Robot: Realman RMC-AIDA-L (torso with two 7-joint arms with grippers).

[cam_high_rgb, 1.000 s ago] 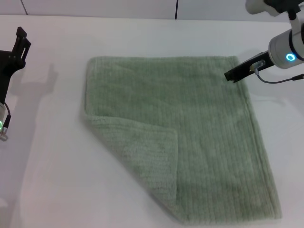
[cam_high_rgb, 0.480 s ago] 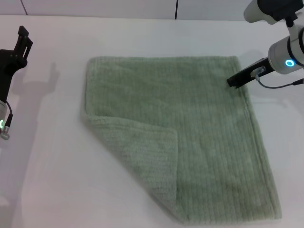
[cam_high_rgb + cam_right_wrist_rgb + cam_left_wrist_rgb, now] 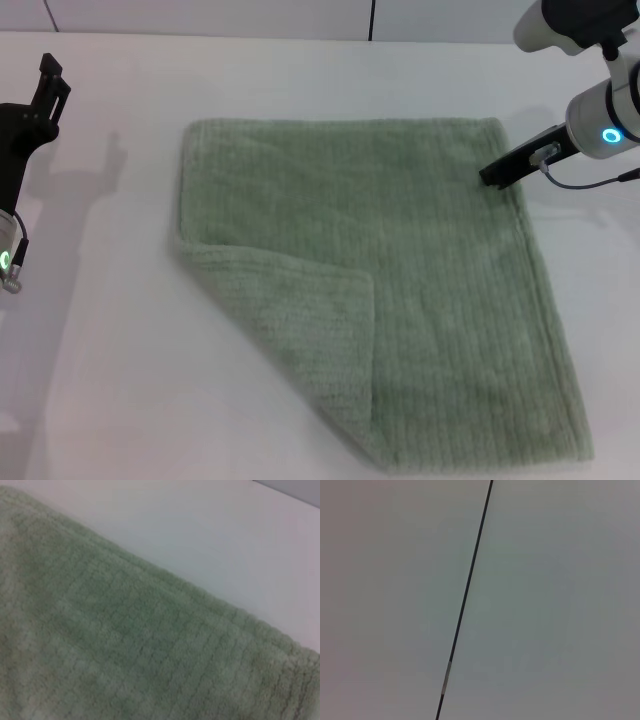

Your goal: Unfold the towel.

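- The towel [image 3: 400, 290] lies flat on the white tabletop [image 3: 120, 380], filling the middle and the right of the head view; its far hem runs straight across, and its right hem slants out toward the near right corner.
- The near left corner [image 3: 300, 320] is folded over onto the cloth, forming a triangular flap whose free edge ends at a vertical line near the towel's middle.
- Bare tabletop shows on every side: a wide strip to the left between the towel and the left arm, a band along the far edge, and a narrower strip to the right of the right hem.
- The right gripper [image 3: 497, 176] is at the towel's far right corner, its dark tip at the right hem just below that corner; whether it touches the cloth or hangs just above it cannot be told.
- Whether the right gripper's fingers are spread or pressed together cannot be told from any view.
- The left gripper [image 3: 45, 85] sits at the far left of the tabletop, well apart from the towel, holding nothing visible; its opening cannot be told either.
- The right wrist view shows only the towel's [image 3: 125, 645] ribbed terry weave close up, with a hemmed edge against bare tabletop [image 3: 210, 535].
- The left wrist view shows only a pale surface crossed by a thin dark line [image 3: 465, 600].
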